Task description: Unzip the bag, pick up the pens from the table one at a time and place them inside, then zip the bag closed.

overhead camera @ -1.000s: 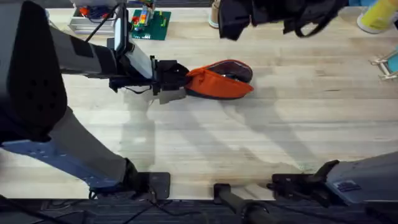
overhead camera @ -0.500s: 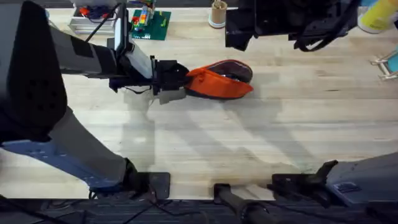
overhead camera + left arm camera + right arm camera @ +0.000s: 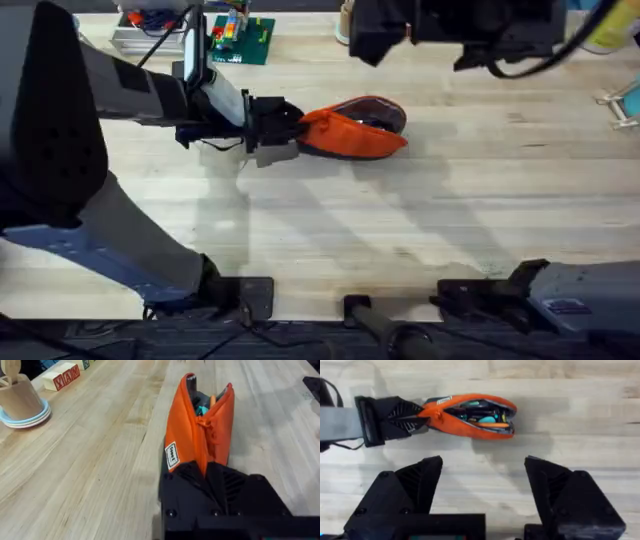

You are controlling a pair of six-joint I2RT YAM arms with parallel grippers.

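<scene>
On the light wooden plank table [image 3: 400, 230] lies the small orange fabric pouch [image 3: 352, 132] with its dark base strip, toward the far middle of the tabletop. The left gripper [image 3: 282, 126] is clenched on the pouch's near-left end; its wrist view shows the black fingers [image 3: 220, 485] pinching the orange cloth just beneath a small white label [image 3: 172, 456], with the zipper gaping above. From overhead the pouch's mouth shows as a dark slit. The right wrist view looks straight down into that mouth, where an orange pen [image 3: 487, 424] and teal and dark items lie packed together. The right gripper [image 3: 482, 492] hangs above the table with its two black fingers spread wide and nothing between them, appearing overhead as a large dark blur [image 3: 450, 25] at the far edge.
</scene>
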